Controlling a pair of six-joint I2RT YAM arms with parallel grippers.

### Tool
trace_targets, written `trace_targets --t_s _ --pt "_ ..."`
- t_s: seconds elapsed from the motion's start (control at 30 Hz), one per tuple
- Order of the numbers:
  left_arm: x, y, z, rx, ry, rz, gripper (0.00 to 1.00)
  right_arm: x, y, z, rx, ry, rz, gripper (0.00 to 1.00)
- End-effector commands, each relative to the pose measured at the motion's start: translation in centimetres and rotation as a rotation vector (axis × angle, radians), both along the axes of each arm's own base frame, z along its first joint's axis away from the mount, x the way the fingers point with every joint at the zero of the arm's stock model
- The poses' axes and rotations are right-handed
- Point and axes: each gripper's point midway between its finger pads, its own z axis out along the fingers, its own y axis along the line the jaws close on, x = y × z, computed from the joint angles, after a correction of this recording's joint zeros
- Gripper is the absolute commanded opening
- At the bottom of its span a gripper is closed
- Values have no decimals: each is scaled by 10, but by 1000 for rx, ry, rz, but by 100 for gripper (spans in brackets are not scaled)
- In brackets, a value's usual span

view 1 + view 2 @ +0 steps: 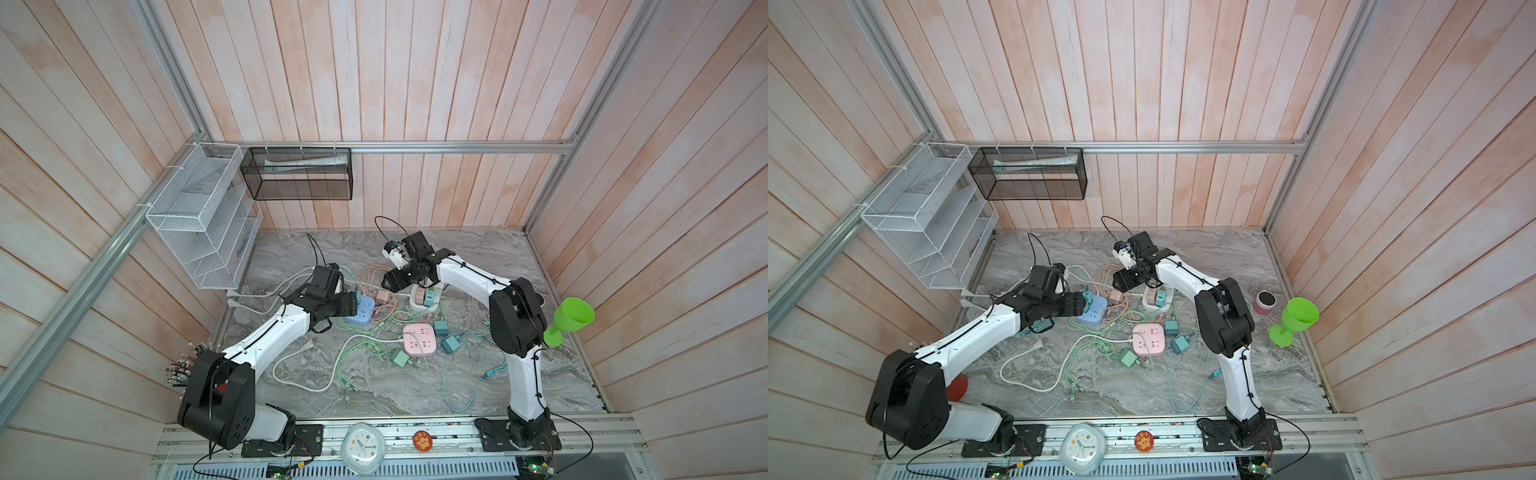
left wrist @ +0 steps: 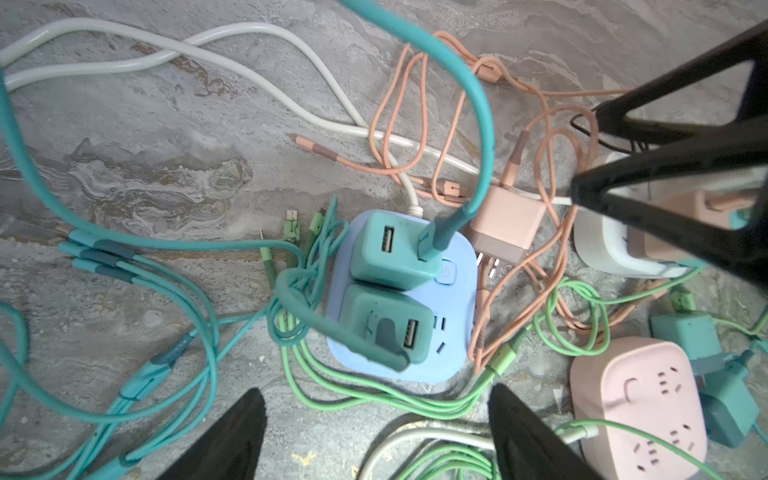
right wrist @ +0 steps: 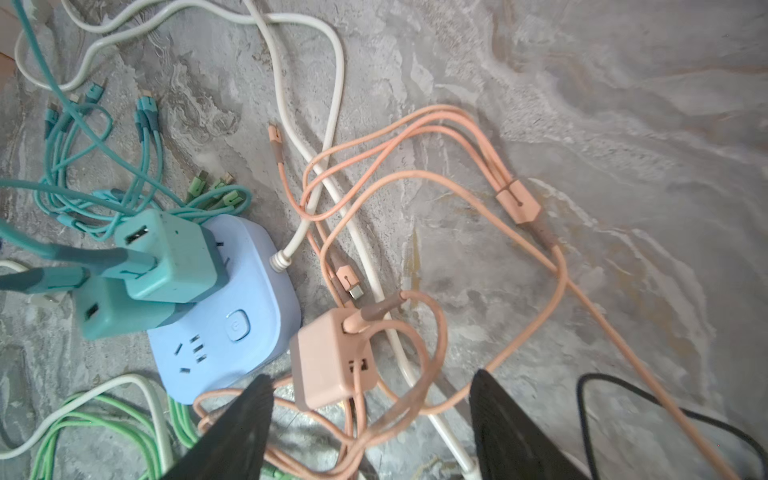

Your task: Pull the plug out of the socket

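Two teal plugs (image 2: 390, 249) sit in the blue socket (image 2: 451, 332), waiting to be pulled.
The left gripper (image 2: 376, 390) hovers over the socket, spread wide and empty. Just right of the socket a pink plug (image 3: 328, 361) lies loose on the table (image 3: 582, 124), with the right gripper (image 3: 372, 374) released and empty above it. To do this well, I would pin the socket's bare corner with one gripper, clasp a teal plug by its flat sides, and pull straight out, clear of the arching cables (image 2: 478, 104).
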Motion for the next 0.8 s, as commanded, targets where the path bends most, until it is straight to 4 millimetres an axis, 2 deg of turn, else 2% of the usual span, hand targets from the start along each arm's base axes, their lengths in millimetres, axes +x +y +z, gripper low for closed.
trace_targets --t_s 0.0,0.17,0.3,0.4,0.53,0.77 --pt "-5 0 -5 14 -9 -24 86 2 -6 37 15 -45 -53 72" --pt "1 -2 -15 40 -11 -48 80 -10 7 54 39 -83 -47 56" --pt "11 -4 -17 54 -39 -62 78 -17 16 58 62 -77 -39 44" --pt "19 -8 -19 59 -49 -81 77 -31 33 46 106 -26 2 36" --pt "28 -9 -28 91 -38 -92 74 -42 53 19 106 45 45 23" --pt "35 -9 -34 115 -49 -101 69 -40 70 -14 111 116 75 18"
